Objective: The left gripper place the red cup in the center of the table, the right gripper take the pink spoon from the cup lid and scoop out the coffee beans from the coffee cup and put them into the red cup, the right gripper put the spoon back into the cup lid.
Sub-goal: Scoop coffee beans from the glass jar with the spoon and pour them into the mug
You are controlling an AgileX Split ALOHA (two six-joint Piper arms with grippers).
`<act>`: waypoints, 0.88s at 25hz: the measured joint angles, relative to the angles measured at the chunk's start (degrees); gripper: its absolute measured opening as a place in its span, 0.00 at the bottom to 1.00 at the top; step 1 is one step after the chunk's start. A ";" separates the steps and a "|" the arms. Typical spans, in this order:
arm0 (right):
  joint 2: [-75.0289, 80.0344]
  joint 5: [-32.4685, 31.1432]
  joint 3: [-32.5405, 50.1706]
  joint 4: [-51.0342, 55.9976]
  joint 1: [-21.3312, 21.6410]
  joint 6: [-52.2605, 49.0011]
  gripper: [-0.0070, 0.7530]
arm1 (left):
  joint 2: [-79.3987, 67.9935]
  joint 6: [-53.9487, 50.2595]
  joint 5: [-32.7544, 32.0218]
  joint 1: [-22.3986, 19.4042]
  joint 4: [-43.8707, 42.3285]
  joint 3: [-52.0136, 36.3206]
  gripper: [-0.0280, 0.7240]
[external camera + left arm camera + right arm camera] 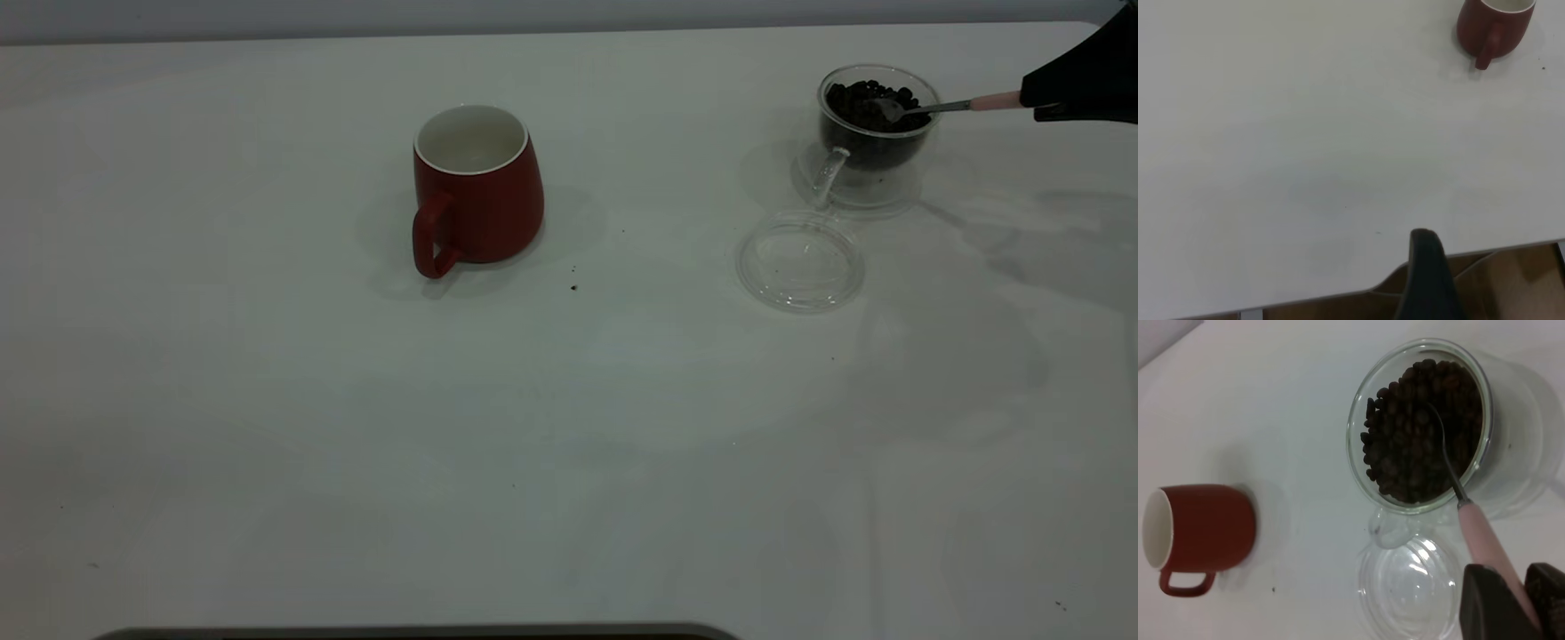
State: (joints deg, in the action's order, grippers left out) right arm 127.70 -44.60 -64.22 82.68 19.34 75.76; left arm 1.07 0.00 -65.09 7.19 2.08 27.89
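The red cup stands upright near the middle of the white table, its handle toward the front. At the back right stands the clear coffee cup, filled with dark coffee beans. My right gripper is shut on the pink handle of the spoon, whose metal bowl dips into the beans. In front of the coffee cup the clear cup lid lies empty. My left gripper shows only as a dark shape at the table's edge, far from the red cup.
A few dark specks lie on the table to the right of the red cup. Bare white table stretches between the red cup and the lid. In the left wrist view the table's edge shows, with brown floor beyond it.
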 joint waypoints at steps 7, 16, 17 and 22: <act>3.82 -4.85 0.00 3.68 0.75 -0.57 0.16 | 0.00 0.00 0.00 0.00 0.00 0.00 0.79; 4.60 -7.71 0.00 5.79 1.64 -1.80 0.16 | 0.00 0.00 0.00 0.00 0.00 0.00 0.79; 4.60 -8.16 0.00 5.79 1.86 -2.31 0.16 | 0.00 0.00 0.00 0.00 0.00 0.00 0.79; 4.60 -9.73 0.00 5.31 3.29 -4.02 0.16 | 0.00 0.00 0.00 0.00 0.00 0.00 0.79</act>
State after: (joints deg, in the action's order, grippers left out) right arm 132.30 -54.33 -64.22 88.00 22.63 71.74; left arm 1.07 0.00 -65.09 7.19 2.08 27.89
